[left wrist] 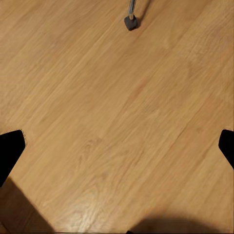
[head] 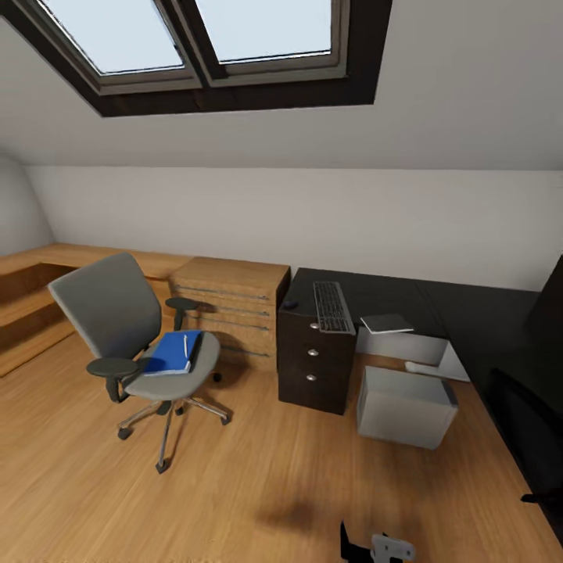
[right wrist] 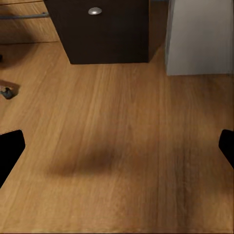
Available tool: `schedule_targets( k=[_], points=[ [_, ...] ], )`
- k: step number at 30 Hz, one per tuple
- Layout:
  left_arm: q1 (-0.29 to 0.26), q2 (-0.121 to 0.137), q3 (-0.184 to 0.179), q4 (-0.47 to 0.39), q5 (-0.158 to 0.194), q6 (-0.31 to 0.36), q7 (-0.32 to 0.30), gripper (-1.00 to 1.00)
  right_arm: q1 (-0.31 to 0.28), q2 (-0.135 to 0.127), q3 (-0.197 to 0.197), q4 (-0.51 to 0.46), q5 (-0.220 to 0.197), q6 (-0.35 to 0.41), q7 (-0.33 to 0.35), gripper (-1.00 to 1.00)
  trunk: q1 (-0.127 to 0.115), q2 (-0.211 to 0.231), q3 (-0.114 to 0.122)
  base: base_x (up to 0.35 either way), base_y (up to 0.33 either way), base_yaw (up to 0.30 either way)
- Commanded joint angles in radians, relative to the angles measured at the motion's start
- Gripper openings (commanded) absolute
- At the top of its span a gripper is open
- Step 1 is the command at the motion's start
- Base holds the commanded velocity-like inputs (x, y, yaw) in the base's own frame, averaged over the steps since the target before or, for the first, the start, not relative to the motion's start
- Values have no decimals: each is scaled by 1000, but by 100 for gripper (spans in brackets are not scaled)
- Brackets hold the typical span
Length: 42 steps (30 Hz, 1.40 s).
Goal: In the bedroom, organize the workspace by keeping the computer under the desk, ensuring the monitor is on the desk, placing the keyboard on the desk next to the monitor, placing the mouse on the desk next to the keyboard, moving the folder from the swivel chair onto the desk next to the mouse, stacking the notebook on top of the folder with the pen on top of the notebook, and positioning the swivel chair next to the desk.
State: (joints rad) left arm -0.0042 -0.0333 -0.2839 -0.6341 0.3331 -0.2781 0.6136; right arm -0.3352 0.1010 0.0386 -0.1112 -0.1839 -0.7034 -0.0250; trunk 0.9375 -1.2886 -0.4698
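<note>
Bright blue flat folder (head: 174, 352) on grey swivel chair's seat (head: 129, 332), well apart from my left claw (left wrist: 117, 146) and right claw (right wrist: 117, 146), both spread wide over wood floor (left wrist: 107, 117), slim white pen (head: 185, 347) on folder, dark monitor (head: 547, 305) cut off at the edge.

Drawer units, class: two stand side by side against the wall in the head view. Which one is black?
The black drawer unit, under the keyboard at the desk's end. Its neighbour, the oak dresser nearer the swivel chair, is light wood.
</note>
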Motion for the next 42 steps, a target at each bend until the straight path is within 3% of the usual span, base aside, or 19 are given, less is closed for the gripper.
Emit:
schedule_targets(
  k=[1,31,42],
  points=[
    [0,1,-6,-1,10,-6,5,100,-1,0,4,1,-5,-3,-3,100,-1,-1,-1,-333,69,-178],
    [0,2,-6,-1,10,-12,6,100,-1,2,9,1,-3,-4,-1,100,-1,-1,-3,-230,8,-268],
    [0,1,-6,-1,9,-13,6,100,-1,2,10,1,-2,-3,-1,100,-43,76,29,-16,0,-88]
  ],
)
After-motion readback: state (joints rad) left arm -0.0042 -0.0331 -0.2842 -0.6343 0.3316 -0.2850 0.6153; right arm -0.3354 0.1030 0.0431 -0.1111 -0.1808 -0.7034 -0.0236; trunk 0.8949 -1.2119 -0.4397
